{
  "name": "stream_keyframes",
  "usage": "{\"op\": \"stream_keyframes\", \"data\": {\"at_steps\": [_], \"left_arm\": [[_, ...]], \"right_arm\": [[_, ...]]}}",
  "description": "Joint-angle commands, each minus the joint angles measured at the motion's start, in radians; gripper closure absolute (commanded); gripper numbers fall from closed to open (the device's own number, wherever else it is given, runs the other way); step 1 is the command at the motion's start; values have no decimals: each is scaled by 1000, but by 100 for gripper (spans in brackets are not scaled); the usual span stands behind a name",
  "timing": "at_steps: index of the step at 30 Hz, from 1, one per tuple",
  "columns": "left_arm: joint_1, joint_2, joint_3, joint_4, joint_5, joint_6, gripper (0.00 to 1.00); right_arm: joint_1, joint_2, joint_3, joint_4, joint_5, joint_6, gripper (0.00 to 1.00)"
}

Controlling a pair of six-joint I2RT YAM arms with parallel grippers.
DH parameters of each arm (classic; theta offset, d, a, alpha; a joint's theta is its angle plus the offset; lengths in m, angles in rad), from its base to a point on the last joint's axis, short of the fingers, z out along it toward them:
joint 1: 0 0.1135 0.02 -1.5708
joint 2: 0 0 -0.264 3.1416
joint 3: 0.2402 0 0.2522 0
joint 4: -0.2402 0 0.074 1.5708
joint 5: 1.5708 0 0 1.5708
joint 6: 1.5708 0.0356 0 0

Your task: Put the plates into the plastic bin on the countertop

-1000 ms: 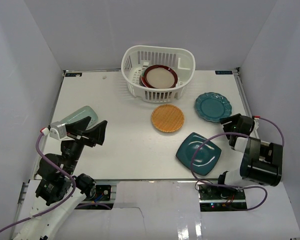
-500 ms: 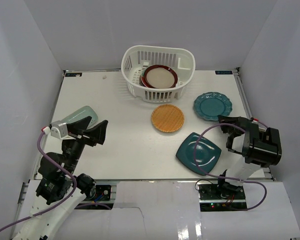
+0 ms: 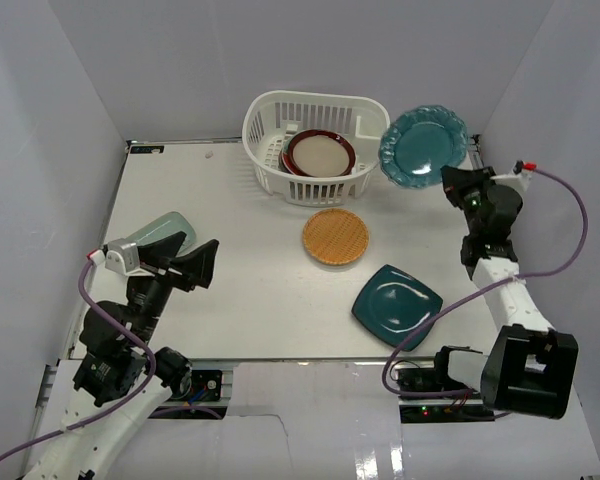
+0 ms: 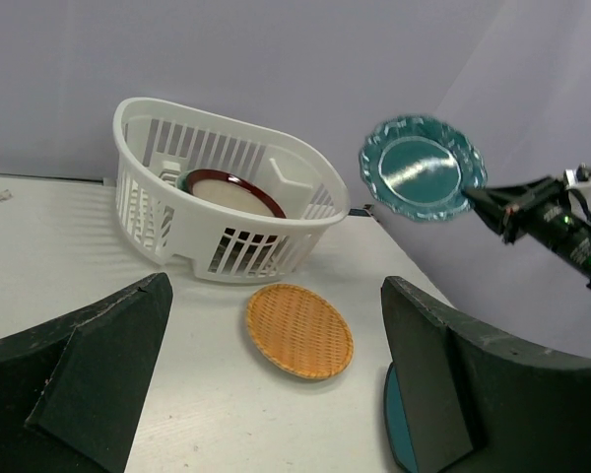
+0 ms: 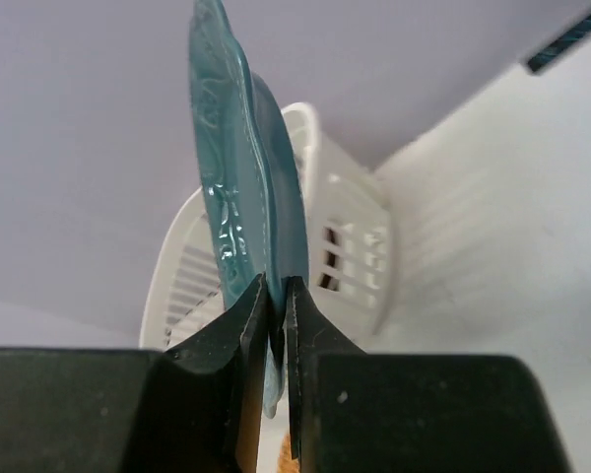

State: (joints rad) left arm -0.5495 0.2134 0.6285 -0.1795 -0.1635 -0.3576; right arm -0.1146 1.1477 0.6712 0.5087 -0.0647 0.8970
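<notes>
Right wrist view: my right gripper (image 5: 276, 301) is clamped on the lower rim of the teal scalloped plate (image 5: 238, 187), one fingertip pressed to each face. The plate stands on edge, rising straight up from my fingers and well clear of the countertop (image 3: 240, 210). Past it, slightly to the right of my fingers, sits the plastic bin (image 5: 350, 241) with its slotted white wall turned toward me.

From the top camera, the plate I hold hangs in the air just beside the bin's right end, outside the rim. Inside the bin the red-rimmed beige plate (image 3: 318, 153) leans upright against the ribs. Something darker is tucked behind it, and I cannot tell which plate that is.

My left gripper (image 3: 192, 262) is spread wide and grips nothing, poised high above the countertop. The pale green oblong plate (image 3: 158, 232) lies flat just behind those fingers, partly hidden by them. Ahead, seen between the two open fingers, the orange woven plate (image 4: 298, 330) lies flat on the countertop, with the bin farther on beyond it. The dark teal square plate (image 3: 397, 305) lies flat off to the right of my left fingers — near the orange one, not touching it.
</notes>
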Motion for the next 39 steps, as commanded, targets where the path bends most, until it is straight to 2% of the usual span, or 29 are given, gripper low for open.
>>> {"op": "stream_keyframes", "data": {"at_steps": [1, 2, 9, 14, 17, 22, 27, 28, 30, 33, 34, 36, 37, 39], "left_arm": [[-3, 27, -4, -3, 21, 2, 2], [-3, 29, -4, -3, 21, 2, 2], [-3, 40, -6, -3, 16, 2, 2], [-4, 46, -7, -3, 12, 5, 2], [-4, 46, -7, -5, 10, 5, 2], [-3, 41, -7, -3, 10, 5, 2], [-3, 38, -7, -5, 10, 3, 2], [-3, 40, -7, -3, 12, 5, 2], [-4, 38, -7, -3, 12, 3, 2], [-4, 38, -7, -3, 13, 3, 2], [-3, 38, -7, -3, 13, 5, 2], [-3, 38, -7, -3, 13, 3, 2], [-4, 38, -7, -5, 13, 3, 2], [-4, 40, -7, -3, 13, 3, 2]], "right_arm": [[108, 93, 290, 74, -104, -93, 92], [162, 177, 338, 64, -118, -95, 92], [289, 550, 795, -79, -158, -90, 92], [361, 811, 1124, -267, -100, -104, 92], [388, 930, 1220, -311, -89, -84, 92], [405, 1011, 1315, -374, -75, -89, 91], [414, 1006, 1280, -404, -9, -122, 74], [414, 1006, 1274, -412, 0, -127, 63], [415, 1006, 1278, -436, 20, -147, 56], [418, 1000, 1289, -493, 59, -200, 39], [421, 997, 1291, -506, 93, -216, 29], [421, 1003, 1323, -588, 150, -266, 22], [421, 1004, 1334, -616, 169, -283, 15], [424, 995, 1329, -650, 216, -338, 9]]}}
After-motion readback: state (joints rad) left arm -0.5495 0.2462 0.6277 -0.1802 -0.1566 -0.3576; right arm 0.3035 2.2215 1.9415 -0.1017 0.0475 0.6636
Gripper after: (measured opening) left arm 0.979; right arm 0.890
